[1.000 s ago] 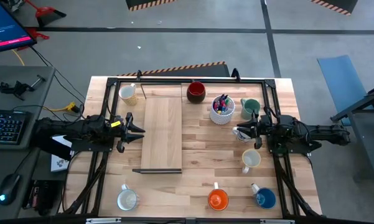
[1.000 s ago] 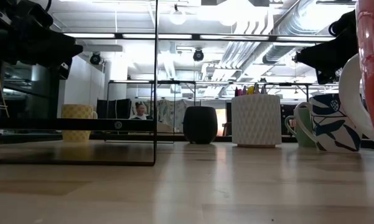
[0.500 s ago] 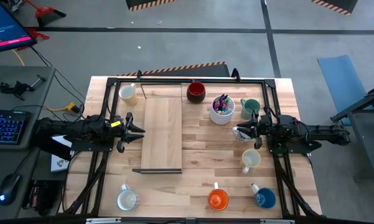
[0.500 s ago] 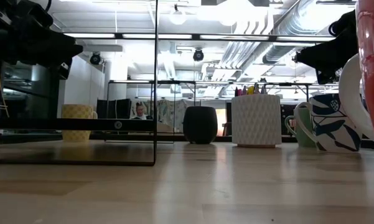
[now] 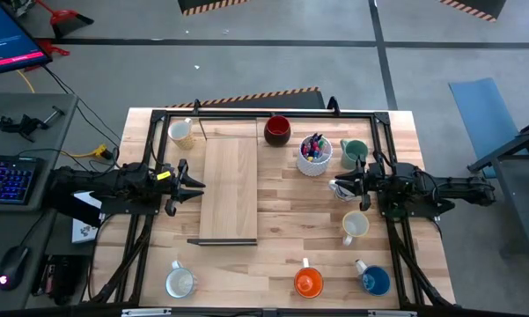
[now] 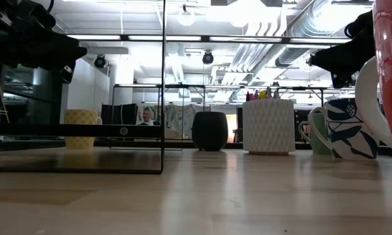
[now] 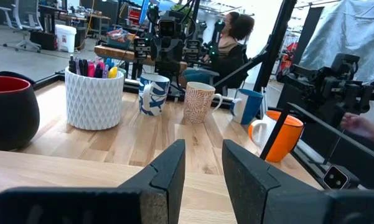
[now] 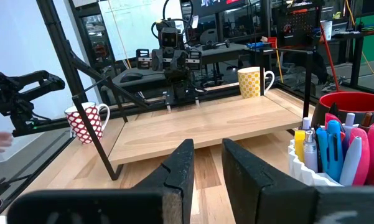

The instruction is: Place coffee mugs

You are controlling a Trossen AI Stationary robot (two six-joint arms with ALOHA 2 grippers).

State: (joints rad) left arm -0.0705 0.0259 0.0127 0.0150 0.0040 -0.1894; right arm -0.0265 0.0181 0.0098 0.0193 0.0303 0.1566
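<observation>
High view: my left gripper (image 5: pixel 196 185) hovers at the left edge of the raised wooden shelf (image 5: pixel 229 189), fingers slightly parted and empty. My right gripper (image 5: pixel 338 187) waits opposite, also narrowly apart and holding nothing, just beside the blue-patterned mug (image 6: pixel 351 137). The other coffee mugs ring the table (image 5: pixel 282 220): yellow (image 5: pixel 182 132), dark red (image 5: pixel 277 130), teal (image 5: pixel 355 153), cream (image 5: pixel 355 226), white (image 5: pixel 180 283), orange (image 5: pixel 308 283), blue (image 5: pixel 374 280).

In the low view we see the orange mug (image 6: pixel 390 52) cut off by the right edge, and the teal mug (image 6: pixel 313 134) half hidden behind the leaf-patterned mug (image 6: pixel 349 129).
</observation>
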